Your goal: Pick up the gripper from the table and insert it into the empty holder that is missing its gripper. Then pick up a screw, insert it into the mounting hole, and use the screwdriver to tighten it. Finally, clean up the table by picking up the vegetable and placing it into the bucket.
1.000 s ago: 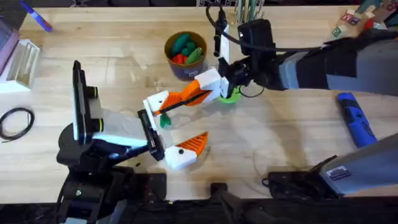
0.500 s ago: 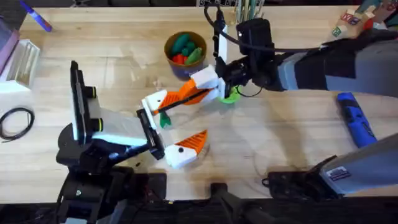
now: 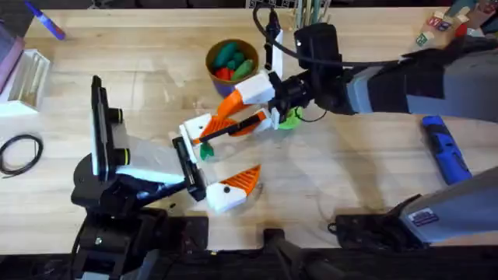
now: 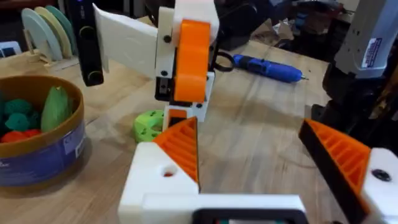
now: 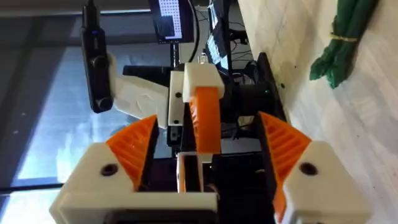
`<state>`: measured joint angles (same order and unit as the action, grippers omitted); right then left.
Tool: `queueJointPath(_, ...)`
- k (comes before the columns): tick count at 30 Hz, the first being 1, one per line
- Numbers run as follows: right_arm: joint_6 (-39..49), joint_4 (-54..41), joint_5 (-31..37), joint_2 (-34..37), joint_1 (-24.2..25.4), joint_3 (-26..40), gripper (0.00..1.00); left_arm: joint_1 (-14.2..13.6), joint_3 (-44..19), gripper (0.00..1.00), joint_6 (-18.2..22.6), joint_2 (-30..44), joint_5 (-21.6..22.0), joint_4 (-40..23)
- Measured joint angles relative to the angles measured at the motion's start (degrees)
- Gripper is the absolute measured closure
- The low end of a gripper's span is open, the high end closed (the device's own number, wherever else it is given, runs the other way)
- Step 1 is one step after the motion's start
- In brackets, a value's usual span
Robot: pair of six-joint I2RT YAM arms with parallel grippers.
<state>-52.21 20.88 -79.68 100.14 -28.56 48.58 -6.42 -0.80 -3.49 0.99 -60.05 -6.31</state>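
The right gripper [image 3: 230,117] reaches in from the right to the middle of the table [image 3: 350,179], its fingers apart. In the right wrist view its two orange pads [image 5: 134,152] stand on either side of the far finger [image 5: 205,115] of the left gripper [image 3: 218,157]; whether they touch it I cannot tell. The left gripper is spread wide, with its far finger left of the right gripper and its near finger [image 3: 233,187] well nearer, nothing clamped between them. The vegetable [image 3: 206,151] lies on the table between the left fingers, just beside the far one. The bucket [image 3: 231,66] stands farther back, just beyond the right gripper, with toy vegetables in it. A lime disc [image 3: 290,119] lies under the right wrist. The screwdriver [image 3: 444,148] lies well apart at the right of the table.
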Motion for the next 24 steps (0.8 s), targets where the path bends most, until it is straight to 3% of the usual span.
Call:
queueJointPath(6,1.84,4.37,3.31,-0.58,4.88,0.00,0.107,0.00,0.00,0.014,0.00,0.00,0.00,0.00)
queueJointPath(10,4.96,2.91,7.79,-4.79,9.39,0.00,0.107,0.00,0.00,0.015,0.00,0.00,-0.02,0.00)
queueJointPath(18,23.38,-26.56,28.36,-18.44,12.49,0.13,0.103,0.00,0.00,0.014,0.00,0.00,-0.17,-0.02)
queueJointPath(24,34.68,-39.27,45.95,-22.91,7.35,0.13,0.111,0.00,0.00,0.016,0.00,0.00,-0.19,-0.02)
